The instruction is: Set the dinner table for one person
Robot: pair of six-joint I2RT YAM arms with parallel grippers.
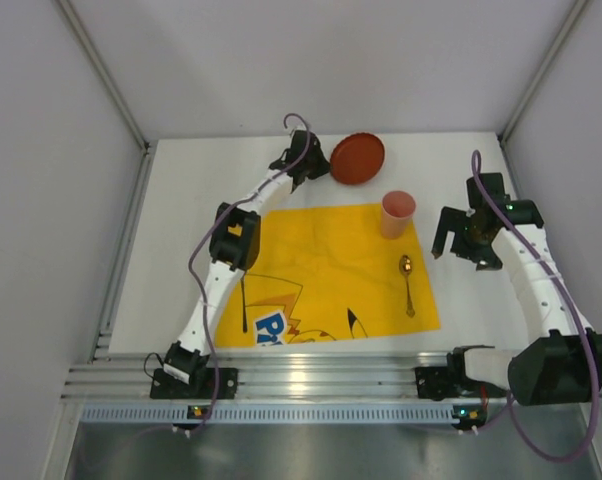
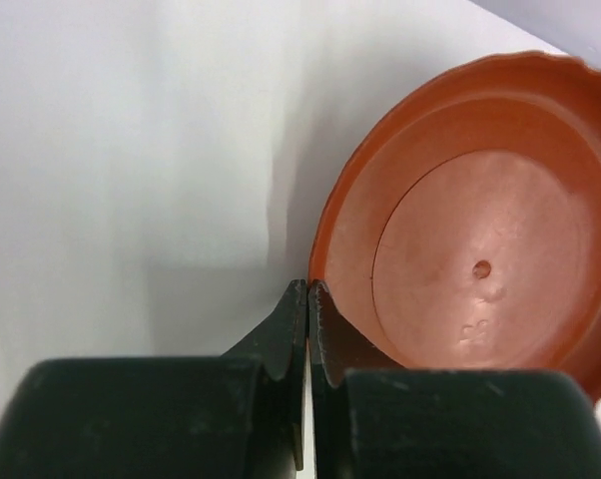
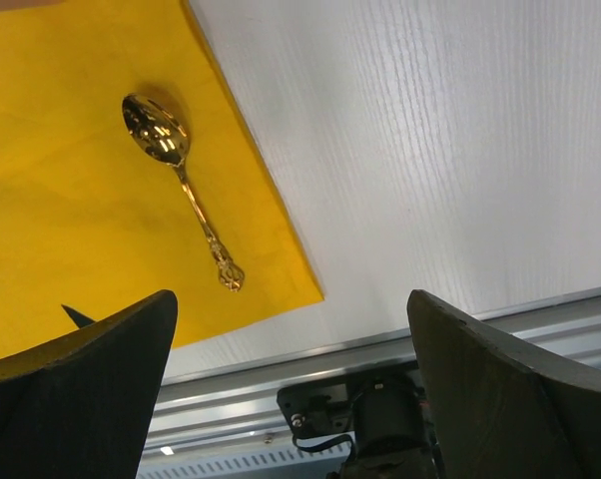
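Note:
A red plate (image 1: pixel 357 158) is held tilted over the white dinner table (image 1: pixel 181 220) at the back, beyond the yellow cloth (image 1: pixel 321 270). My left gripper (image 1: pixel 316 166) is at the plate's left edge. In the left wrist view its jaws (image 2: pixel 308 291) are pressed together on the rim of the plate (image 2: pixel 480 230), one finger inside the rim and one outside. A pink cup (image 1: pixel 398 213) stands on the cloth's far right corner. A gold spoon (image 1: pixel 407 283) lies on its right side. My right gripper (image 1: pixel 461 250) hovers open to the right of the cup, with nothing between its fingers (image 3: pixel 292 299).
A thin dark utensil (image 1: pixel 244 305) lies on the cloth's left part. The ribbed aluminium rail (image 1: pixel 281 375) runs along the near edge with both arm bases on it. Grey walls close in the table on three sides. The right wrist view shows the spoon (image 3: pixel 181 180) and the cloth's corner (image 3: pixel 281 269).

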